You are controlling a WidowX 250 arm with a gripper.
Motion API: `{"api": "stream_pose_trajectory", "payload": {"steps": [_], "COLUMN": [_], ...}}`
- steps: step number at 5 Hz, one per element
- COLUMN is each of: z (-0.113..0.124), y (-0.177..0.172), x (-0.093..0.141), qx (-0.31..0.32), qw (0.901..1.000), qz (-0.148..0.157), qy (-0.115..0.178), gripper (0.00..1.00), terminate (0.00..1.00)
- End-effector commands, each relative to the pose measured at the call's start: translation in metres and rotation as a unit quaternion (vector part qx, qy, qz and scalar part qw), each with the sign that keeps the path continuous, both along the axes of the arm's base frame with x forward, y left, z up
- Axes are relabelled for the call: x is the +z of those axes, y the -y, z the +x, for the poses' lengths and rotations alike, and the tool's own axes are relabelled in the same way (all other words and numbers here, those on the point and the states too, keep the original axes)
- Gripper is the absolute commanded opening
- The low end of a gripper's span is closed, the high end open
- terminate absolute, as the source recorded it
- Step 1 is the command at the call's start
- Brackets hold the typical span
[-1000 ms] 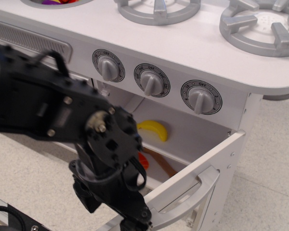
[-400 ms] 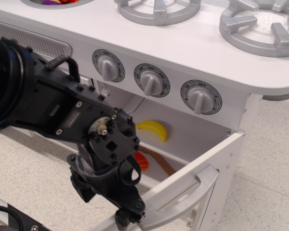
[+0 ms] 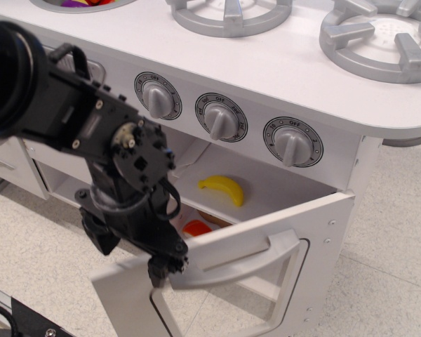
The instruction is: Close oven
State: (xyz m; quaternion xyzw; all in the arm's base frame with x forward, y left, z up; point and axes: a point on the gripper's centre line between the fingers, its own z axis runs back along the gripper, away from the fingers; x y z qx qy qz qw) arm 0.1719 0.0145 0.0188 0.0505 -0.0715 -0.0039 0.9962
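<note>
The white toy oven has its door (image 3: 305, 281) partly open, hinged at the right side and swung out toward the front. The door has a clear rounded window (image 3: 217, 309) and a horizontal grey bar handle (image 3: 238, 256). Three grey knobs (image 3: 221, 121) sit above the opening. My black gripper (image 3: 163, 270) is at the door's upper left corner, touching the left end of the handle. Its fingers show below the wrist. A yellow banana (image 3: 224, 188) and a red-orange item (image 3: 195, 228) lie inside the oven.
Two grey stove burners (image 3: 379, 35) sit on the white countertop (image 3: 281, 67). A sink rim shows at the top left (image 3: 77, 3). A lower cupboard compartment (image 3: 52, 182) is at the left. The floor (image 3: 393, 267) is speckled beige.
The oven door has swung sideways from wide open to partly closed. My gripper has moved left with the door's top edge.
</note>
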Motion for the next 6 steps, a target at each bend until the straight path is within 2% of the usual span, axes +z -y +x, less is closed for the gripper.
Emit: {"api": "stream_pose_trajectory", "payload": {"steps": [1,2,3,5,6], "z": [0.006,-0.009,-0.013,-0.003,0.007], "y": [-0.017,-0.005,0.012,0.019,0.016], "x": [0.035,0.038,0.010,-0.023,-0.031], "qx": [0.044,0.032,0.093,0.116,0.129], "qw": [0.9957,0.9976,0.9951,0.9931,0.9912], "qz": [0.006,-0.005,0.004,-0.015,-0.028], "qy": [0.082,0.062,0.035,0.010,0.011], "gripper": [1.00,1.00,1.00,1.00,1.00], "terminate": [0.00,0.00,0.00,0.00,0.00]}}
